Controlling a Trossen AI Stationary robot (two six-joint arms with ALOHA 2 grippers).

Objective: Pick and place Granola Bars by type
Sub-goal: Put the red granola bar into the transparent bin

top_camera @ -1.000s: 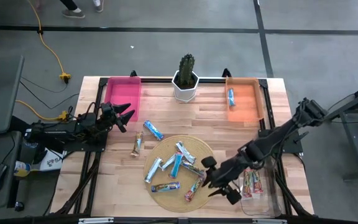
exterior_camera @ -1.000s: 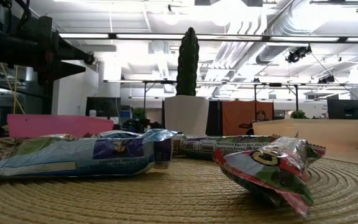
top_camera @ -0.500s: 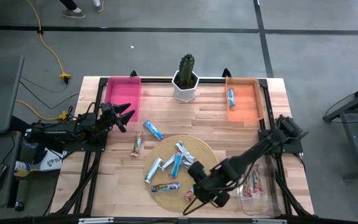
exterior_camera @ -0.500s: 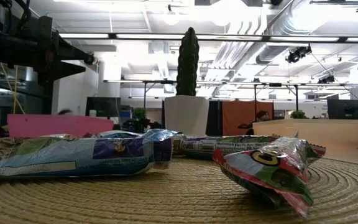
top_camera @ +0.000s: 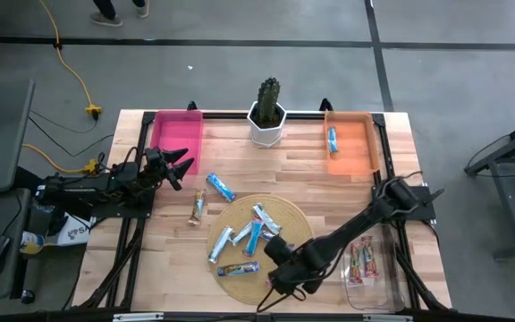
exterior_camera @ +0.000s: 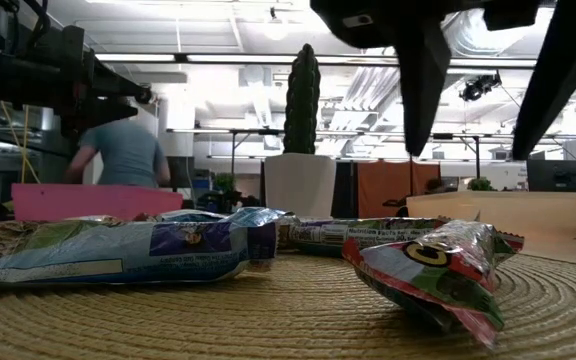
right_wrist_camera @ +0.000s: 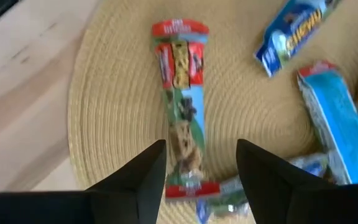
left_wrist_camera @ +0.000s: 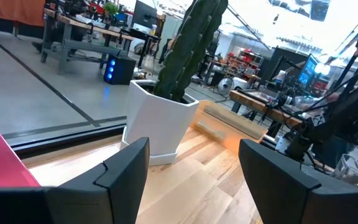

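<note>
The wooden table [top_camera: 329, 192] carries a round woven mat [top_camera: 286, 213] near its front edge, a pink bin [top_camera: 178, 134] at far left, an orange bin [top_camera: 350, 143] at far right with one blue bar in it, a clear bin [top_camera: 365, 291] at near right holding red-wrapped bars, and a potted cactus [top_camera: 267, 112] at the far middle. Most of the Granola Bars [top_camera: 244, 240] lie on the mat; two more rest on the bare wood to its left.

The step in hand looks like the approach to a pick. The right gripper [top_camera: 280, 279] hangs over the mat's near edge, fingers spread and empty, straddling the red-and-green bar [right_wrist_camera: 182, 106] from above. Next it probably needs to drop straight down and close across the bar's width without catching the blue bar [right_wrist_camera: 291, 34] beside it, then carry it right to the clear bin.

The left gripper [left_wrist_camera: 191, 168] waits beside the pink bin, parted and holding nothing.

Only the right wrist view shows the bar lined up between the fingers. The low view alone shows the fingertips [exterior_camera: 423, 75] clear above the wrapper; it also shows a person [exterior_camera: 123, 150] in the room behind.
</note>
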